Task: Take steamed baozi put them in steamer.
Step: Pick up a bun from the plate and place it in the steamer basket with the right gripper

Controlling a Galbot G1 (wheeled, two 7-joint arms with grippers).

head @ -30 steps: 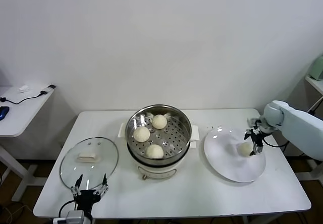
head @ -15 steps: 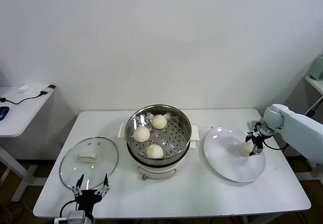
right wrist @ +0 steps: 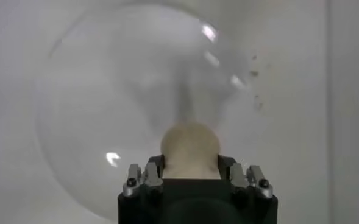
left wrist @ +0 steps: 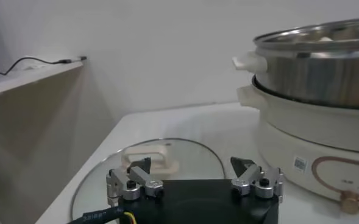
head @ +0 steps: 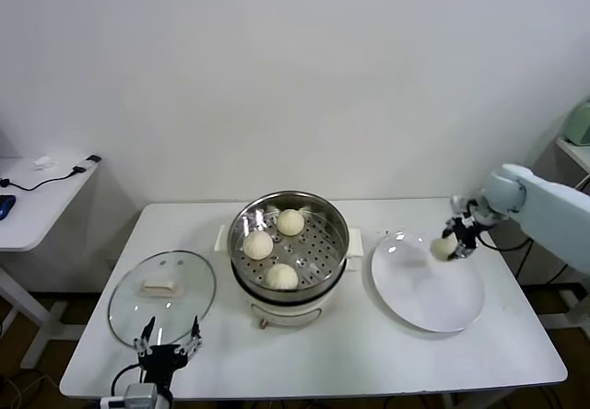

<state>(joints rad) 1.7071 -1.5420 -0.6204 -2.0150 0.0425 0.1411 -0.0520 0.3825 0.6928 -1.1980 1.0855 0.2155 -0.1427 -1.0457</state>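
Cream baozi (head: 445, 245), silver steamer (head: 290, 243), white plate (head: 415, 289).

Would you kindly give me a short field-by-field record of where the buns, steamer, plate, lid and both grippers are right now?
steamer: centre of the table, uncovered
baozi in steamer: three on the perforated tray
fourth baozi: gripped, lifted above the plate
plate: right of the steamer, nothing on it
glass lid: flat on the table, left of the steamer
right gripper: shut on the fourth baozi, over the plate's far edge
left gripper: open, idle at the near edge by the lid
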